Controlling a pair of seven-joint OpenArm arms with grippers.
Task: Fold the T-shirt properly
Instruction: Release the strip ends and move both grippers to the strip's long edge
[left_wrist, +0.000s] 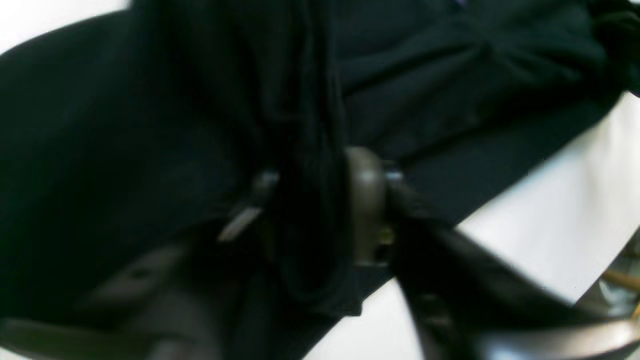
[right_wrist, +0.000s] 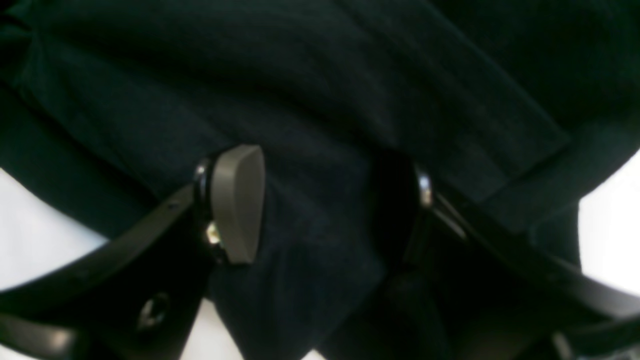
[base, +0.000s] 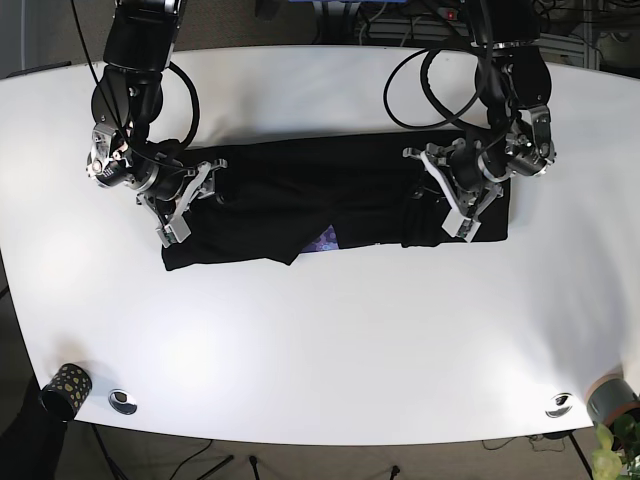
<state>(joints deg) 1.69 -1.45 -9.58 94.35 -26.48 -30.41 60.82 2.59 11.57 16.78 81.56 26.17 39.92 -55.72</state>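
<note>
since the black cotton t-shirt (base: 330, 200) lies as a long band running left-right across the white surface (base: 330, 340), each arm sits at one end. left gripper (left_wrist: 320, 200) fingers opening around bunched cloth; right gripper (right_wrist: 325, 205) fingers apart w/ fabric between, not pinched.

T-shirt (base: 300, 205) lying across table (base: 330, 340) (mid-table), right claw (base: 190, 200) at one end, left claw (base: 445, 195) at the other

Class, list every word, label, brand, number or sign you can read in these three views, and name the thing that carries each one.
No text can be read in any view.
T-shirt: a small purple patch shows at its lower fold, too small to tell whether it holds letters.
Left gripper and right gripper: no markings to be seen.
Table: plain white, no labels.
</note>
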